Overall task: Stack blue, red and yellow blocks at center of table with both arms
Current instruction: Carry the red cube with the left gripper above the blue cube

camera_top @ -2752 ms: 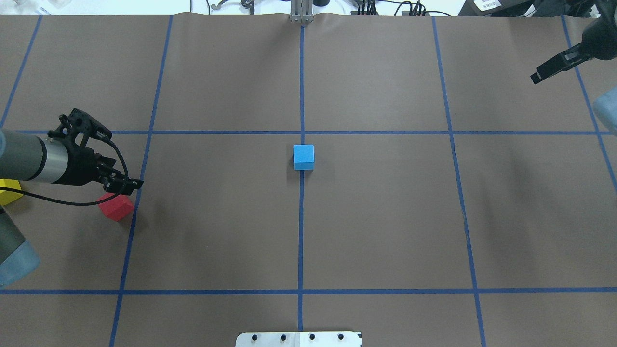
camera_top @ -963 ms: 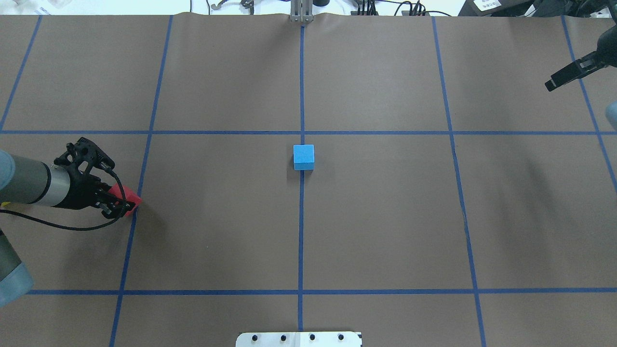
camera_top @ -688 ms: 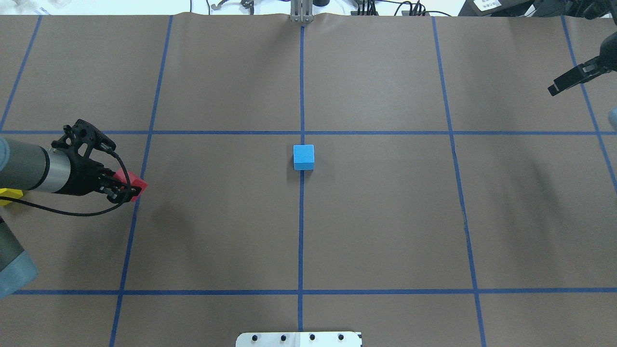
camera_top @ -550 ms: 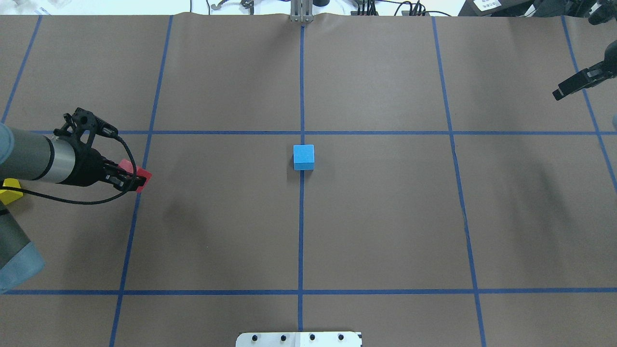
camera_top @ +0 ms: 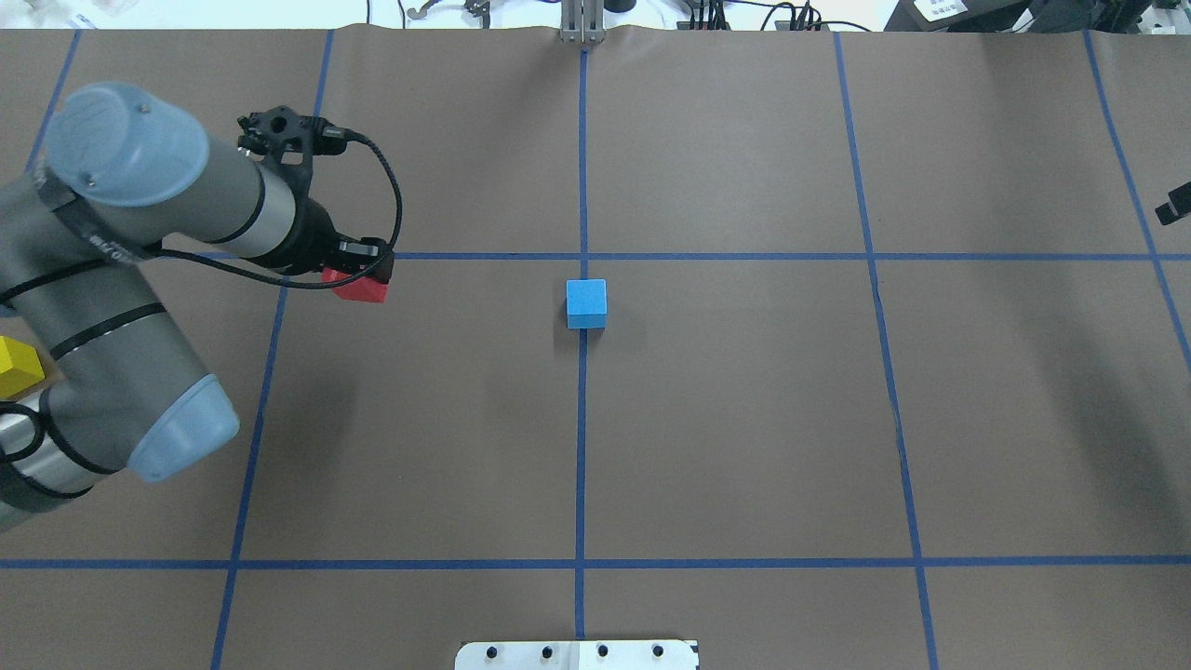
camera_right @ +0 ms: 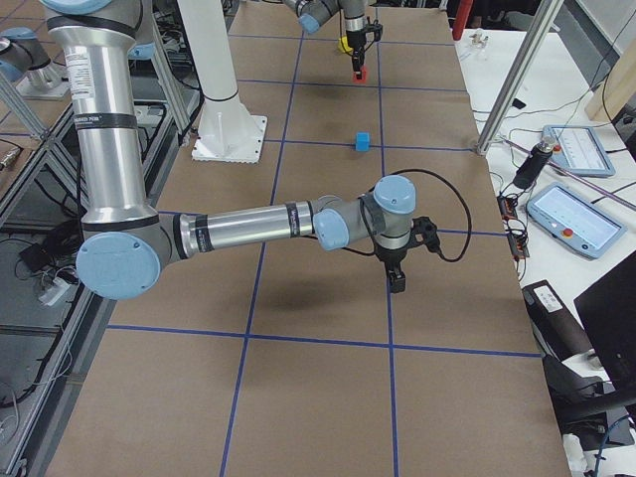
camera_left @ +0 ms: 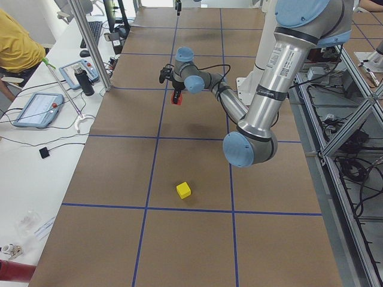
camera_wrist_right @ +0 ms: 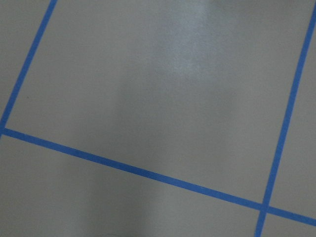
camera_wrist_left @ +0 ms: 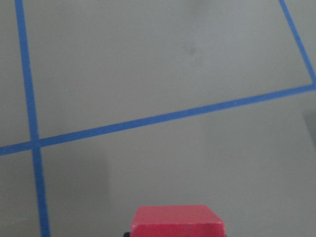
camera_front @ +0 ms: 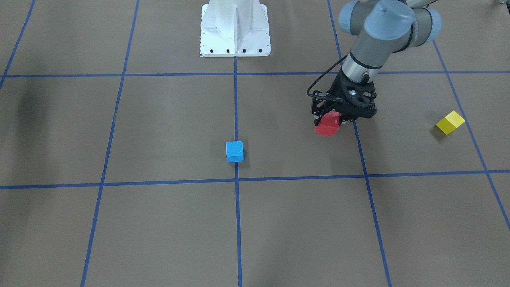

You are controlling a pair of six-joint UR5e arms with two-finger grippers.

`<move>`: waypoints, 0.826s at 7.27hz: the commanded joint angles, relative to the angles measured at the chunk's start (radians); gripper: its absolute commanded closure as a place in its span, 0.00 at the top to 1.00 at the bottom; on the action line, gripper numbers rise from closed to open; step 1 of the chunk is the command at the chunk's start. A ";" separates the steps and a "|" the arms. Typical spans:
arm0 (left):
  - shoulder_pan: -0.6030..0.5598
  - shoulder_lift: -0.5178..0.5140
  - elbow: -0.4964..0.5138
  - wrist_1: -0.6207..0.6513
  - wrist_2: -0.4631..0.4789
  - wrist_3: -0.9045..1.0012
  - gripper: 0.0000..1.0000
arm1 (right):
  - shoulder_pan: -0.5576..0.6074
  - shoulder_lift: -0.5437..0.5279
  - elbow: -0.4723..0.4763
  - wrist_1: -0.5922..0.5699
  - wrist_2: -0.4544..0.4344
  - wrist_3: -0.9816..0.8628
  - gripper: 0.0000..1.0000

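Observation:
My left gripper (camera_top: 369, 272) is shut on the red block (camera_top: 361, 288) and holds it above the table, left of the centre. The red block also shows in the front view (camera_front: 327, 124) under the left gripper (camera_front: 338, 116), and at the bottom of the left wrist view (camera_wrist_left: 177, 221). The blue block (camera_top: 586, 302) sits on the centre line (camera_front: 234, 151). The yellow block (camera_top: 17, 366) lies at the far left, partly behind the left arm, and shows whole in the front view (camera_front: 450, 122). Only a tip of my right gripper (camera_top: 1174, 203) shows at the right edge; I cannot tell its state.
Brown paper with blue tape grid lines covers the table. The robot's white base plate (camera_top: 577, 655) is at the near edge. The right arm reaches low over the table's right end (camera_right: 397, 278). Operator consoles stand beyond the far edge (camera_right: 566, 214).
My left gripper came down on the red block, shut on it, lifted it and carried it right toward the centre. The right gripper drew back to the right edge.

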 commanded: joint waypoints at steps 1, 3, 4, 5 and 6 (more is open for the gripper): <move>0.018 -0.197 0.095 0.132 0.000 -0.060 0.00 | 0.080 -0.074 0.000 -0.002 -0.018 -0.081 0.99; 0.051 -0.355 0.254 0.126 0.020 -0.121 0.00 | 0.096 -0.078 0.003 -0.006 -0.015 -0.084 0.99; 0.106 -0.392 0.285 0.125 0.079 -0.156 0.00 | 0.096 -0.078 0.006 -0.006 -0.015 -0.083 0.99; 0.121 -0.441 0.342 0.125 0.095 -0.180 0.00 | 0.096 -0.075 0.004 -0.006 -0.015 -0.083 0.99; 0.134 -0.490 0.403 0.123 0.096 -0.190 0.00 | 0.096 -0.073 0.004 -0.006 -0.015 -0.083 0.99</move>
